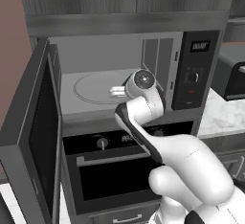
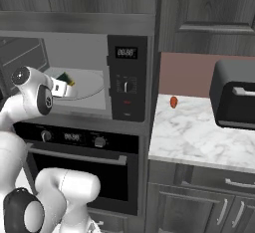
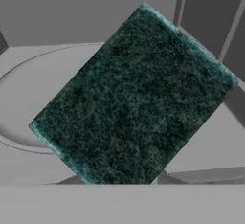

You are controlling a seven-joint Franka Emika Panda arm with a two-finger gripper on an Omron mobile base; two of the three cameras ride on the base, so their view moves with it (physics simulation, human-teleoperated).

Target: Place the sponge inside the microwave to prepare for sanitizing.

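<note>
Gripper [image 2: 68, 84] reaches inside the open microwave [image 2: 127, 77], fingers pinching the sponge [image 3: 134, 98] — green scouring side faces the hand camera — held over the glass turntable [image 1: 98, 88], contact with it unclear.

A small rectangular sponge [image 3: 134, 98] shows a dark green, fuzzy scouring face with paler teal edges; from the right base view a sliver of yellow body is visible beside the green. The wide built-in microwave [image 2: 127, 77] has a black control panel with a pale digital display, a light grey interior and a round, pale grey glass turntable [image 1: 95, 88]. Its open door [image 1: 33, 137] is grey-framed with dark glass. The white robot arm [image 1: 182, 161] has dark joints. The marble tabletop [image 2: 199, 132] is white with grey veining; near its back edge sits a small orange-red object [image 2: 173, 101]. A dark toaster [image 2: 234, 100] stands at its right edge.
</note>
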